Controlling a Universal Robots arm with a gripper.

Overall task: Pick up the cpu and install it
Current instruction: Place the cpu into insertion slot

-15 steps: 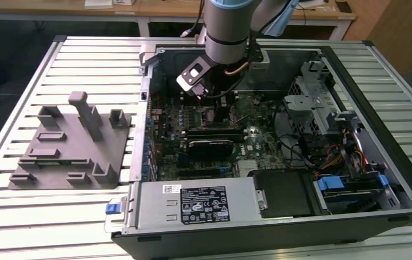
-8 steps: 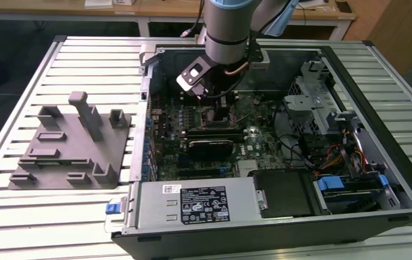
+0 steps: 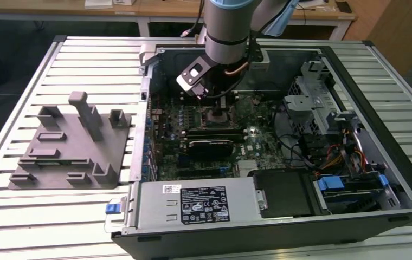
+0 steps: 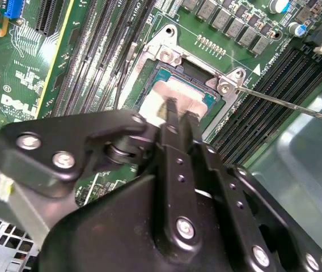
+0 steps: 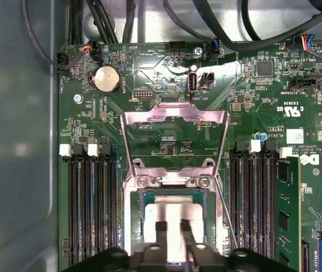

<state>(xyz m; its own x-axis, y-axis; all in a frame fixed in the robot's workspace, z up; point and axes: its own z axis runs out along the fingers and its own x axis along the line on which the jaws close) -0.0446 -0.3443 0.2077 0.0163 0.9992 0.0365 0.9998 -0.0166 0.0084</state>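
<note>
In the first wrist view, the end effector (image 5: 173, 225) hangs released over the socketed cpu (image 5: 175, 211).

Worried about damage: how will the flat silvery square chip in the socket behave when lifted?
The flat silvery square cpu looks rigid and likely light. Its smooth metal top may be slippery. Seated in its socket, it probably won't tip.

Exterior view stands high and well back, looking steeply down into the open computer case (image 3: 293, 57), arm (image 3: 227, 27) at twelve o'clock. Both wrist views hang close over the motherboard (image 5: 149, 73): first wrist view square-on, second wrist view slanted, gripper (image 4: 181, 113) big in front. Both share the socket (image 5: 175, 181) and its memory slots (image 5: 87, 204).
</note>
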